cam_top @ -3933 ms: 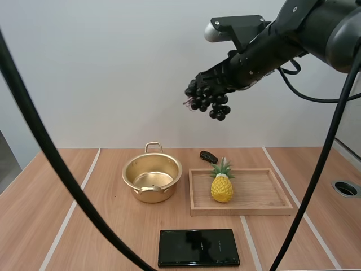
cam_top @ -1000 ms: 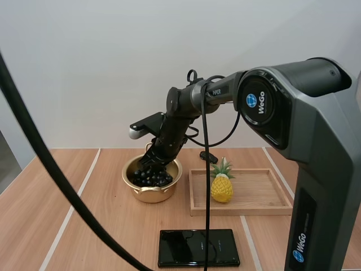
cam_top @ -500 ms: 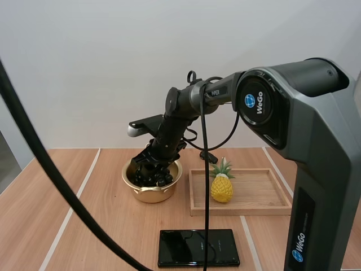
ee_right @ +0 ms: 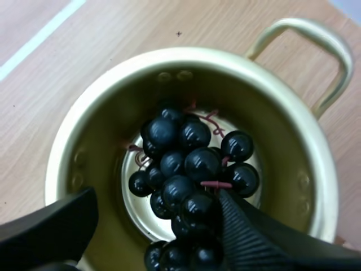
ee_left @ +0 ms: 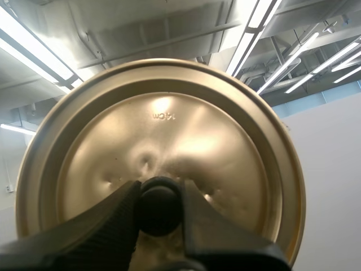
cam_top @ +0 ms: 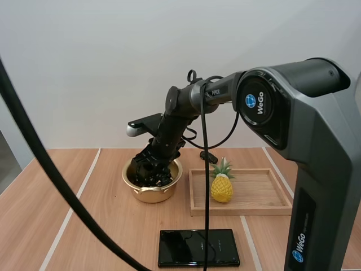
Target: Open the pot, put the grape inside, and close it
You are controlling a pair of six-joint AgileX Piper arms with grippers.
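Grapes [ee_right: 189, 169] are found resting inside the pot [ee_right: 186, 59], the right gripper [ee_right: 157, 199] spread wide just above them, clamped on nothing. The lid [ee_left: 169, 124] is held by its black knob [ee_left: 159, 209], pinched tight in the left gripper [ee_left: 159, 191]. The lid is judged thin, stiff, light and slick, so the knob is taken as the only sound hold; the bunch is judged loose and floppy
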